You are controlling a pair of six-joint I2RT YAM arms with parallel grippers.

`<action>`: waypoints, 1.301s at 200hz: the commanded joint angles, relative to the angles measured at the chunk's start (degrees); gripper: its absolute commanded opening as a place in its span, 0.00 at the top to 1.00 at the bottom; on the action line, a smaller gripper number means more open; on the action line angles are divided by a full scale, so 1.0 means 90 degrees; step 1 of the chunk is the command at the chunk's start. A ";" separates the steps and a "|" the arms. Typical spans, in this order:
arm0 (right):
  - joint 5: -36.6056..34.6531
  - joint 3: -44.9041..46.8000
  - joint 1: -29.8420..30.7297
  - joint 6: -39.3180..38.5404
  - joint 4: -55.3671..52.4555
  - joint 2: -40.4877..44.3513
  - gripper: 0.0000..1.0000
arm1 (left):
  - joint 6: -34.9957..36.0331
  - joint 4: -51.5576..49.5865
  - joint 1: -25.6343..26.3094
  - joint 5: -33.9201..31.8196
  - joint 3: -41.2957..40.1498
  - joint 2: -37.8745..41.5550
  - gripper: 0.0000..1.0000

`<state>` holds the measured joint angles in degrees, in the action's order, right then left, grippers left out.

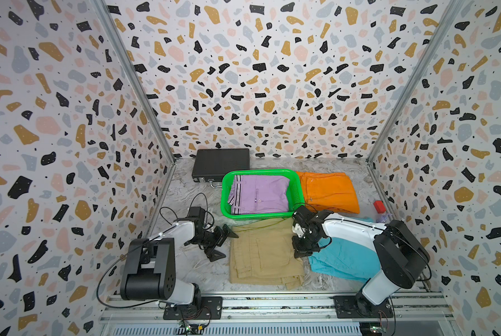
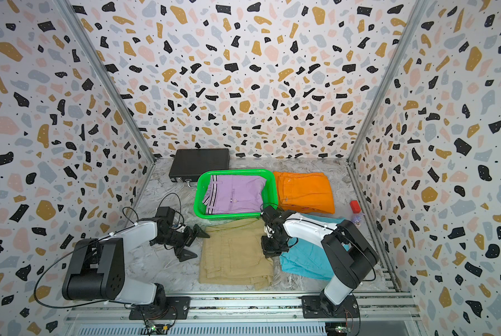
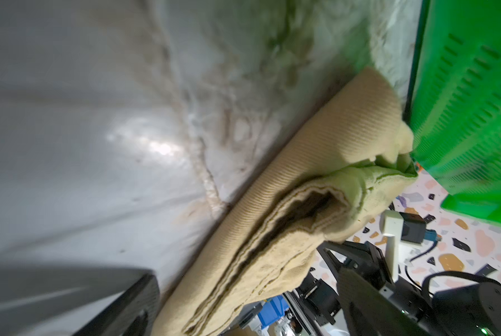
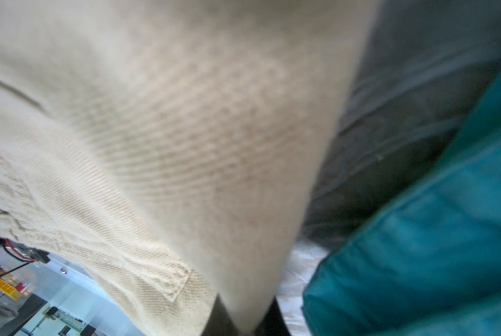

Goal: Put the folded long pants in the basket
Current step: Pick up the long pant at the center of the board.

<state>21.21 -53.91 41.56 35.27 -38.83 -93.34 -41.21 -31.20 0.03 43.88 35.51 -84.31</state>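
The marbled table [image 1: 191, 270] carried everything. The tan pants [image 1: 261, 256], the largest folded piece, lay flat at the front, between the two arms. They looked nearly square, so I could not name a long axis. Their far edge touched the front wall of the green basket [image 1: 225, 203], as the left wrist view showed at the corner [image 3: 400, 145]. The basket stood directly beyond them with its long side running across, so the coming move was a short lift away from the arms and over that wall.

The turquoise pants [image 1: 339, 261] lay just right of the tan pair, partly under the right arm. The orange pants [image 1: 328, 190] lay against the basket's right side. The lilac pants [image 1: 261, 192] were already inside the basket. A flat black box [image 1: 220, 165] sat behind the basket's left corner.

The right gripper [image 1: 300, 254] pointed down at the tan pair's right edge with its jaws closed. In its wrist view the tan cloth [image 4: 185, 145] ran down between the fingers, so I judged it pinched. The left gripper [image 1: 231, 246] stood wide open and empty just beside the left edge, facing the stacked layers. Both arms were about equally near.

A small red thing [image 1: 379, 207] sat by the right wall.
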 commanded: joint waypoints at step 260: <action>-0.0032 -0.1324 0.0002 -0.0483 -0.0842 0.2620 1.00 | 0.0106 -0.2518 0.1660 -0.1944 0.3316 0.2383 1.00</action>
<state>22.26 -59.66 41.80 33.26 -40.29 -73.54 -43.99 -43.20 15.46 30.41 55.72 -64.88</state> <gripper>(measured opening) 0.077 0.156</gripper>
